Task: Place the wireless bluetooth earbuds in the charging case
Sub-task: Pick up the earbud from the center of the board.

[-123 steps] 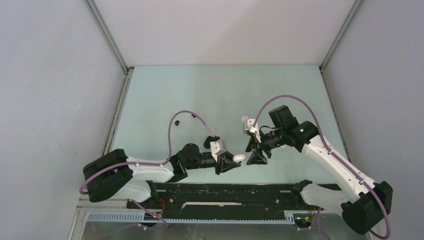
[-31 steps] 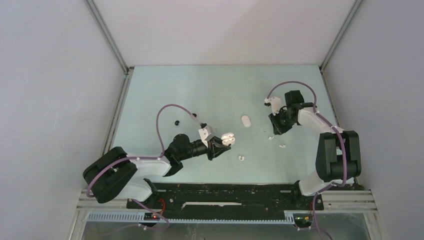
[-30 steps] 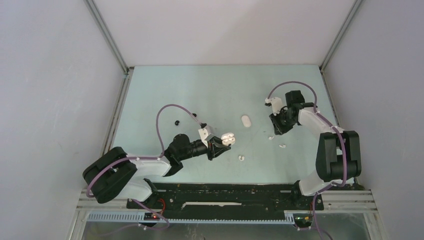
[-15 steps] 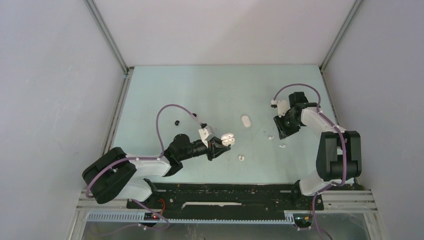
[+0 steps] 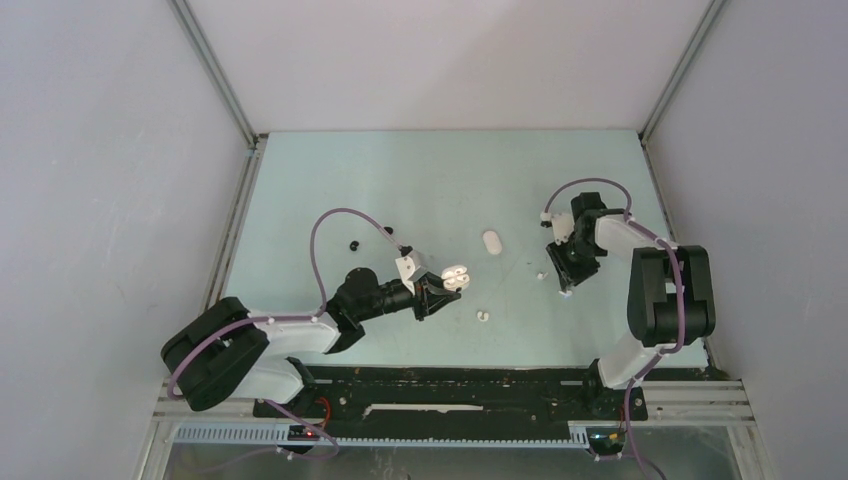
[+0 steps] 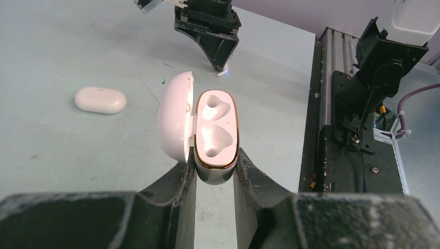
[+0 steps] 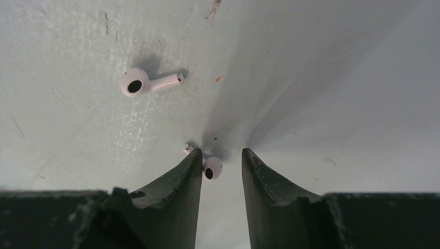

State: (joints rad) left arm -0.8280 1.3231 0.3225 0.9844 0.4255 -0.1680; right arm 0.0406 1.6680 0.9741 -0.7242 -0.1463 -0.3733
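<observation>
My left gripper [image 5: 449,286] is shut on the base of an open white charging case [image 5: 455,277], lid swung left, both sockets empty in the left wrist view [image 6: 215,129]. My right gripper [image 5: 566,283] points down at the table, jaws open. A white earbud [image 7: 212,167] lies on the table between its fingers, close against the left finger [image 7: 181,181]. A second white earbud [image 7: 148,82] lies just beyond, also in the top view [image 5: 541,275]. A third white earbud [image 5: 483,315] lies near the held case.
A closed white case [image 5: 491,242] lies mid-table, also in the left wrist view [image 6: 100,99]. Two black earbuds [image 5: 353,243] [image 5: 389,231] lie at the left. The black base rail [image 5: 450,385] runs along the near edge. Grey walls enclose the table.
My right gripper has moved right and down from beside my left gripper until its fingers straddle a white earbud. My left gripper and the open case have moved a short way at the same height.
</observation>
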